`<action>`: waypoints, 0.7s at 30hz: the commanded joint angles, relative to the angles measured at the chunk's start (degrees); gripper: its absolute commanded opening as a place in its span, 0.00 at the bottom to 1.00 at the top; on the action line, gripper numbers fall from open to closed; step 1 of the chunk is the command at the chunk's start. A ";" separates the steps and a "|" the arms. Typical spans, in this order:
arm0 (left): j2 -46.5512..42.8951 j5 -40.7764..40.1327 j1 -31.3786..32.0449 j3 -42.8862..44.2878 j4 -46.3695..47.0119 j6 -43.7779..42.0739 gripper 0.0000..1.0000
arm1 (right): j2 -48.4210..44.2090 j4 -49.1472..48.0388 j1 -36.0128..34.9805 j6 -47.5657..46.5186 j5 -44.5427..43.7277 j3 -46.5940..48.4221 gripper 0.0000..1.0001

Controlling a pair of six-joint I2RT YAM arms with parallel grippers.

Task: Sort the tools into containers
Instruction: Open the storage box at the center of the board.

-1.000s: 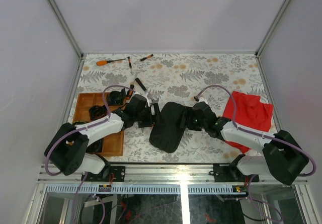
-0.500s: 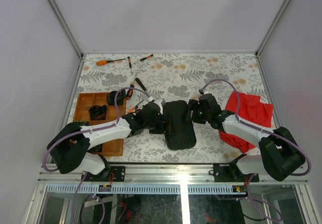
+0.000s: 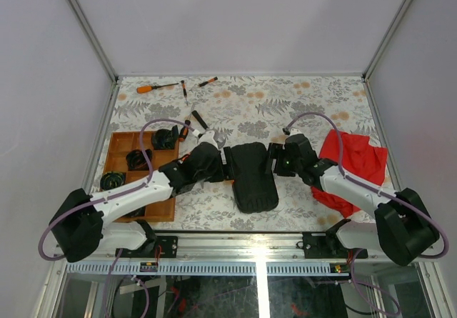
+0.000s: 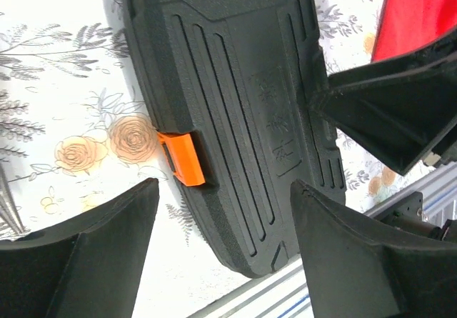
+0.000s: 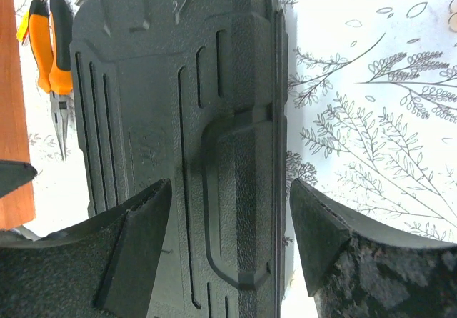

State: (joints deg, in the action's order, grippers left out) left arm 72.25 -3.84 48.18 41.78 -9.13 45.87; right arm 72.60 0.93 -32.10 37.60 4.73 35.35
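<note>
The black ribbed tool case (image 3: pixel 254 176) lies closed near the middle of the table, its orange latch (image 4: pixel 182 159) on the left side. My left gripper (image 3: pixel 229 168) is open beside the latch side, and its fingers (image 4: pixel 93 254) frame the case's near end in the left wrist view. My right gripper (image 3: pixel 272 161) is open at the case's right edge, straddling the moulded handle (image 5: pixel 239 189). Orange-handled pliers (image 5: pixel 51 53) lie left of the case. An orange screwdriver (image 3: pixel 153 87) and two small drivers (image 3: pixel 184 89) lie at the far left. The wooden tray (image 3: pixel 161 209) is at the left.
A red cloth (image 3: pixel 355 159) lies right of the case, under the right arm. A black-handled tool (image 3: pixel 198 121) lies just beyond the left arm. Black items sit in the tray's far compartments (image 3: pixel 163 139). The table's front rail is close to the case's near end.
The case has turned from slanted to nearly straight and shifted right. The left arm has followed it, stretching further right. Both grippers stay open at its sides.
</note>
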 commanded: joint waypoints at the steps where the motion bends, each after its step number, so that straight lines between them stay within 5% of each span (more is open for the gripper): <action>1: -2.34 -5.22 -0.65 -2.17 -0.93 2.67 0.70 | -2.67 -1.82 0.28 -1.86 2.03 -0.87 0.75; 6: -8.29 -5.80 -2.09 -5.54 2.55 3.74 0.70 | -5.31 -2.85 0.28 -3.15 1.62 -0.65 0.89; 10: -13.27 -6.06 -3.42 -9.66 7.35 5.09 0.84 | -4.13 -3.68 0.28 -3.61 3.20 0.05 0.98; 14: -13.53 -3.99 -4.16 -10.30 7.85 3.94 0.99 | -0.67 -4.88 0.26 -3.94 6.31 0.34 0.94; 21: -13.58 1.69 -5.48 -12.75 9.85 4.41 1.00 | 2.11 -8.24 0.28 -3.82 9.12 -1.31 0.88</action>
State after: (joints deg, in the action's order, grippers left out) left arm 59.42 -5.06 43.55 31.48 -4.25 49.87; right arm 74.30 -3.40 -32.08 34.46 11.33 33.98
